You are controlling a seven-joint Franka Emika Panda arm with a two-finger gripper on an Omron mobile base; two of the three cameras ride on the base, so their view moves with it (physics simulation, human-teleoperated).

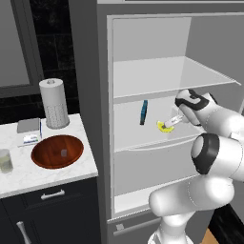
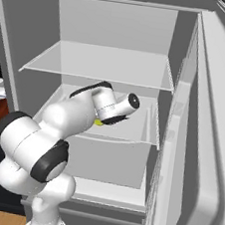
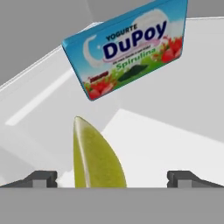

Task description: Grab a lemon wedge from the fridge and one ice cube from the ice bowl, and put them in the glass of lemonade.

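Grey fridge [image 1: 90, 95]: lemon wedge [image 3: 96, 157], blue carton [image 3: 129, 46] | ice bowl [image 1: 57, 151]: 1 cube | jaws spread wide, empty

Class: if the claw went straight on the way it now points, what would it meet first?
Most likely the lemon wedge: in the hand view it lies between the open claw tips. The yogurt box stands farther back; depth is uncertain.

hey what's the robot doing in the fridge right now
The white robot arm is reaching into the open matte grey fridge, onto its middle white shelf. Its two-finger gripper is open, with the small bright yellow lemon wedge lying between the fingertips, not yet gripped. A slim blue yogurt packet stands just behind the wedge. On the counter, the reddish-brown ice bowl and the clear glass of lemonade wait.
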